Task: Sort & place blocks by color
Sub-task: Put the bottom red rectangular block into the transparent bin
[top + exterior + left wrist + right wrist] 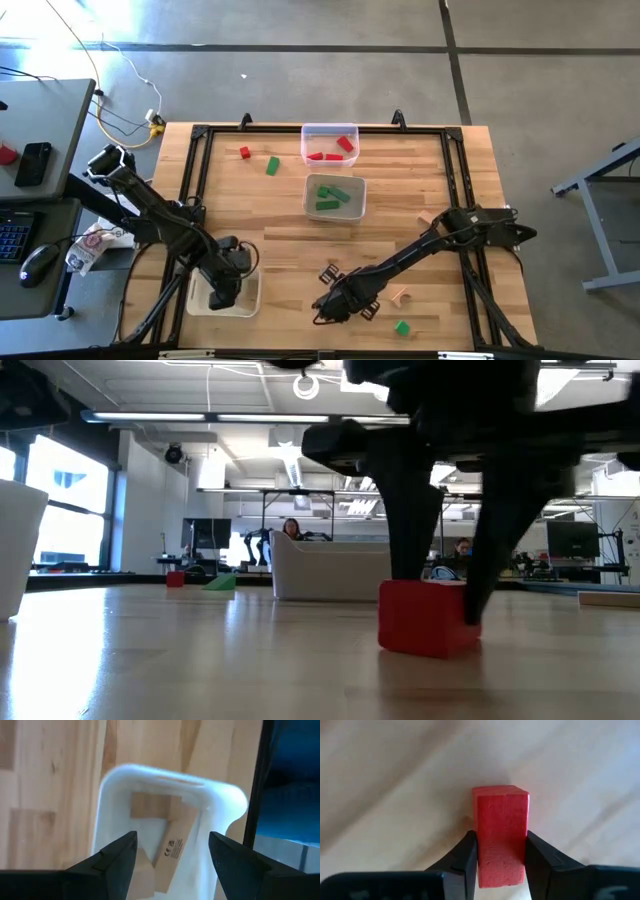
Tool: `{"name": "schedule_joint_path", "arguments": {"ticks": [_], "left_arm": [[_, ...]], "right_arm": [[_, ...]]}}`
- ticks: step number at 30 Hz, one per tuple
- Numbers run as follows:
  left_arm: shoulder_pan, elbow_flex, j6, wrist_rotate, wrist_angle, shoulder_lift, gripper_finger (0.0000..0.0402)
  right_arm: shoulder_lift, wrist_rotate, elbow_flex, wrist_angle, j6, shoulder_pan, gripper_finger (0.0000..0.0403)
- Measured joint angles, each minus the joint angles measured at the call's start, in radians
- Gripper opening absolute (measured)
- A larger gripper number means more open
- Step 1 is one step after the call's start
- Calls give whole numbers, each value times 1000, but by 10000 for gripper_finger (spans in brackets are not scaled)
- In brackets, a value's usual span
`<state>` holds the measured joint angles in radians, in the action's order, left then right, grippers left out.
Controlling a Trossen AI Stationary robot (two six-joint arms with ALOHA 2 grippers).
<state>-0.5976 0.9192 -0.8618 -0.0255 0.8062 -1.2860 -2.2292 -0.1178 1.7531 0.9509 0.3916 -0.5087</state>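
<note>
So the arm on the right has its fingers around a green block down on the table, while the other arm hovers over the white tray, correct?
Not quite: the block between the right gripper's fingers is red, not green, as the right wrist view shows. It does sit on the table, and the left gripper does hover open over the white tray.

A small printed CE mark, with another tiny symbol beside it too small to make out, stands on a plain wooden block (172, 851) lying in the white tray (226, 805). Nothing else is readable.
</note>
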Motion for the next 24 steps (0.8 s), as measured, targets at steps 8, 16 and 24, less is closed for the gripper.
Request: {"name": "schedule_joint_path", "arguments": {"ticks": [8,16,24], "left_arm": [[41,0,147,-127,4,79,234],[125,0,306,-268,4,154,234],[242,0,453,-492,4,207,234]], "right_arm": [[18,-28,0,46,-44,66,97],[106,-36,0,49,-48,156,97],[185,-117,0,47,11,270,97]]}}
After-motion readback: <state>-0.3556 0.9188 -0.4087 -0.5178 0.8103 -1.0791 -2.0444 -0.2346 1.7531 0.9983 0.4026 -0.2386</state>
